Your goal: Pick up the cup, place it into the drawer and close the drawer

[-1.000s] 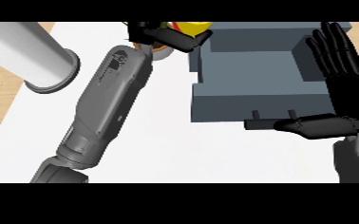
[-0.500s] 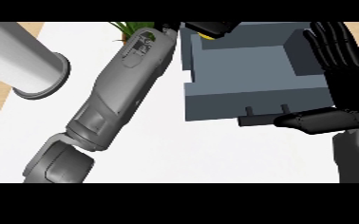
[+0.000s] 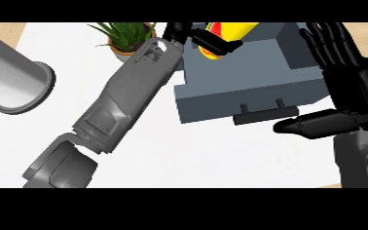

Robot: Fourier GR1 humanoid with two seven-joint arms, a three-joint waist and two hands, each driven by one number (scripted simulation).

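drawer (image 3: 244, 90): matt grey, smooth | cup (image 3: 229, 33): glossy yellow-red | cylinder (image 3: 22, 85): brushed metal | counter (image 3: 201, 151): matt white

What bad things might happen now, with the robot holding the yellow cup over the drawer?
1. The left robot hand holds the cup tilted near the drawer's back left corner, so it might catch the wall or land on its side.
2. The left forearm passes right beside the potted plant; pulling back could knock it.
3. The right robot hand is open by the drawer's right side, thumb near the handle; it might nudge the drawer too soon.
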